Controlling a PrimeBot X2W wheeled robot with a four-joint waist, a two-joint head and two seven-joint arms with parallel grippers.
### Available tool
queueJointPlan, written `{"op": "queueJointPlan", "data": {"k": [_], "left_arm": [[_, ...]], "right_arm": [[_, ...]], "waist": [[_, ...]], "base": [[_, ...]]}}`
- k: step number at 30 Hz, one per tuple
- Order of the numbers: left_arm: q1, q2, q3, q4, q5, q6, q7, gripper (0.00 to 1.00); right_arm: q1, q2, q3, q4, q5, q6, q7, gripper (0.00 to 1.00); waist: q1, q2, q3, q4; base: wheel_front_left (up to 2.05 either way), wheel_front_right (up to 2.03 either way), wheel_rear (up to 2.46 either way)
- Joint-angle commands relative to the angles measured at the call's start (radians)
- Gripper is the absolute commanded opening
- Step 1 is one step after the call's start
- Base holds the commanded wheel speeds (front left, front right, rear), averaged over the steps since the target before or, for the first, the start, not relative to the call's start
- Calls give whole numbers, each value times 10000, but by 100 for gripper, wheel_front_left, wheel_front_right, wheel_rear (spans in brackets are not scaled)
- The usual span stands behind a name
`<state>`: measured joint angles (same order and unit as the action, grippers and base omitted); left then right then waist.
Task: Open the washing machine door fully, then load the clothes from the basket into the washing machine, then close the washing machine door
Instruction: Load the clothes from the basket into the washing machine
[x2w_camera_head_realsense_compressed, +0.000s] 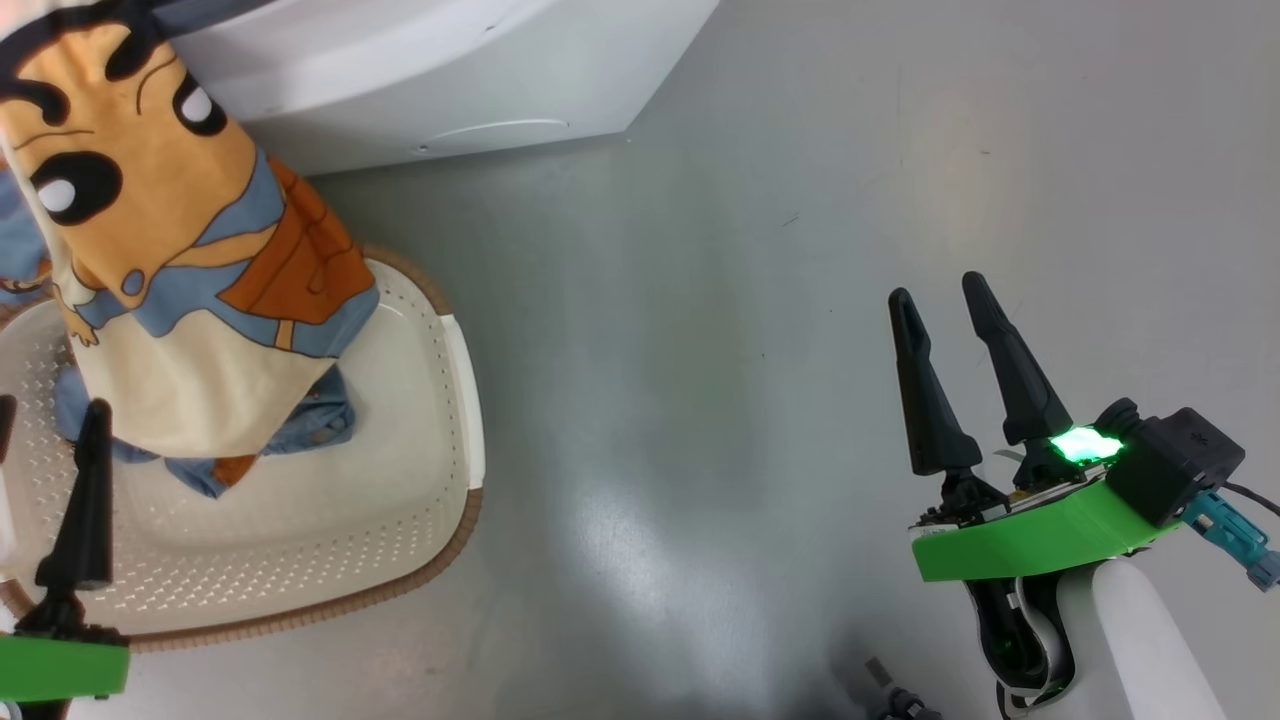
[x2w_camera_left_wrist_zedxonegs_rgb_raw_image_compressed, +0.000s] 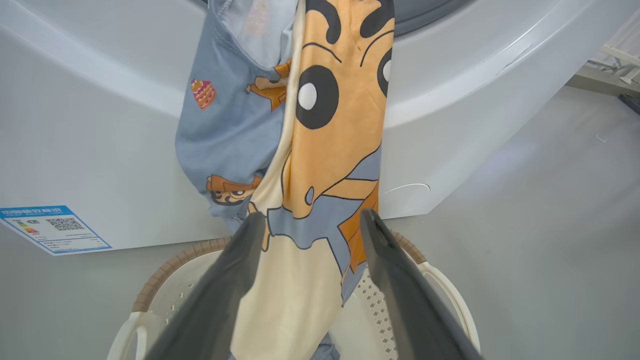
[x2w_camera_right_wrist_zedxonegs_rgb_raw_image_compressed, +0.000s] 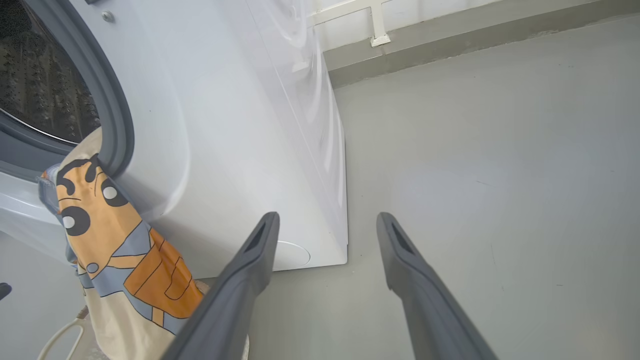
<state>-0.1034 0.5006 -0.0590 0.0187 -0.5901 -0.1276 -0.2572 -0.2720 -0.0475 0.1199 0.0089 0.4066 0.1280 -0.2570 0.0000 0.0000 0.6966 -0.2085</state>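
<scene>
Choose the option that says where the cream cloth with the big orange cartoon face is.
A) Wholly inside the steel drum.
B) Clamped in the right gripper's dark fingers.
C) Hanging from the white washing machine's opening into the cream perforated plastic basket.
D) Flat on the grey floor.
C: the cartoon-face cloth drapes from the grey gasket of the washing machine, and its lower end reaches into the perforated basket.

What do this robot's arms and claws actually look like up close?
Each claw, the right claw and the left claw, has two long, tapered, dark grey fingers rising from a bright green plate. On the right one a green light glows beside a black box with a teal plug and a thin black cable. Its forearm is smooth and white.
</scene>
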Motion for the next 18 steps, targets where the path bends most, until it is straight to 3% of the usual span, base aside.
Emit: {"op": "queueJointPlan", "data": {"k": [1, 14, 18], "left_arm": [[-220, 317, 364, -86, -42, -29, -45, 100], [-698, 484, 18, 252, -151, -30, -45, 100], [-1150, 675, -539, 790, -239, -30, -45, 100]], "right_arm": [[135, -28, 252, -208, -13, 27, -48, 100], [176, -28, 238, -239, 39, 27, -48, 100], [156, -28, 258, -215, 40, 27, -48, 100]], "waist": [[0, 0, 2, -21], [0, 0, 4, -64], [0, 0, 31, -75]], "base": [[0, 0, 0], [0, 0, 0], [0, 0, 0]]}}
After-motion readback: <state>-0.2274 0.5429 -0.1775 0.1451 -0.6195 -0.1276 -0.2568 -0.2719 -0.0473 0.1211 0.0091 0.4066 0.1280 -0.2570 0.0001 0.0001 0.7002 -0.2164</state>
